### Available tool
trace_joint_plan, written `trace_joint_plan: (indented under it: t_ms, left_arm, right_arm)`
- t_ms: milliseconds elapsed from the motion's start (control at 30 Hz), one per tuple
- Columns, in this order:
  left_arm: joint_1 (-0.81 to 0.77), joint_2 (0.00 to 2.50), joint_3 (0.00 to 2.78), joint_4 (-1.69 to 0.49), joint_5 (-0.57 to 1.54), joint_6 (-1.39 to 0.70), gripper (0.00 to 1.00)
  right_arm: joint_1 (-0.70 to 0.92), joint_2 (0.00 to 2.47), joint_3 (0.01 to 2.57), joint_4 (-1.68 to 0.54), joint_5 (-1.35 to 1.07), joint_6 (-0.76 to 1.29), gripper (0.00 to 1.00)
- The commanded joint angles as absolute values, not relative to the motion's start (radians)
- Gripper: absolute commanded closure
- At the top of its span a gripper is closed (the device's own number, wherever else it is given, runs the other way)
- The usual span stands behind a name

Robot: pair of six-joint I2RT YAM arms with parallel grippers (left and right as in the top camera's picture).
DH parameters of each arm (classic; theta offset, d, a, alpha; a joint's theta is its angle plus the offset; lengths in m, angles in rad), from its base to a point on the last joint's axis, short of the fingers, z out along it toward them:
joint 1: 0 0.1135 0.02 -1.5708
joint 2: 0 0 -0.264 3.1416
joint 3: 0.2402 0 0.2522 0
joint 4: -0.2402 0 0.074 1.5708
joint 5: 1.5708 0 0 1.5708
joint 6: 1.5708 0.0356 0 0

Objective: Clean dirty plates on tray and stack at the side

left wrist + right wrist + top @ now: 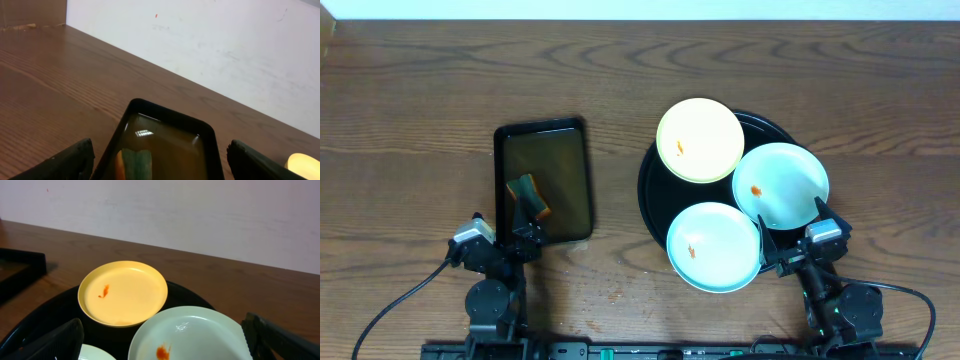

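Note:
Three plates lie on the round black tray (650,190): a pale yellow plate (700,140) at the back, a mint-white plate (781,185) at the right, another mint-white plate (714,246) at the front. Each has a small orange speck. In the right wrist view the yellow plate (123,292) and the right mint plate (192,335) sit on the tray (45,317). My right gripper (798,243) is open and empty near the tray's front right edge. My left gripper (505,237) is open and empty at the front edge of the small rectangular tray.
A small dark rectangular tray (543,180) holds brownish liquid and a green-orange sponge (526,196); it also shows in the left wrist view (165,145). Brown wood tabletop (420,90) lies all around. A pale wall (210,50) stands behind the table's back edge.

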State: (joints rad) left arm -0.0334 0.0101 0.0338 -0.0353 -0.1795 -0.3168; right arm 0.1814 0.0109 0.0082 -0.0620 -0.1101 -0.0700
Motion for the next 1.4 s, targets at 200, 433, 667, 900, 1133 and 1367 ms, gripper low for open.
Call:
trace_joint_plan:
  t_ms: [200, 433, 667, 900, 1133, 1367]
  left_arm:
    - [-0.029, 0.004, 0.004, -0.052, -0.102, -0.38, 0.14]
    - [-0.029, 0.004, 0.005, 0.015, 0.183, -0.38, 0.14]
    - [-0.029, 0.021, 0.117, 0.042, 0.192, -0.374, 0.14]
    - [-0.029, 0.299, 0.424, -0.13, 0.191, -0.358, 0.14]
    - [-0.029, 0.659, 0.829, -0.477, 0.195, -0.356, 0.14]
    - [-0.029, 0.854, 1.044, -0.707, 0.194, -0.349, 0.14]
  right_arm:
    - [0.177, 0.009, 0.006, -0.062, -0.111, -0.06, 0.01]
    - [0.177, 0.009, 0.006, -0.008, -0.249, 0.006, 0.01]
    - [0.177, 0.025, 0.107, 0.006, -0.323, 0.051, 0.01]
    - [0.177, 0.291, 0.429, -0.14, -0.323, 0.023, 0.01]
    - [0.177, 0.734, 0.859, -0.495, -0.323, 0.017, 0.01]
    - [0.177, 1.073, 1.157, -0.753, -0.36, 0.017, 0.01]
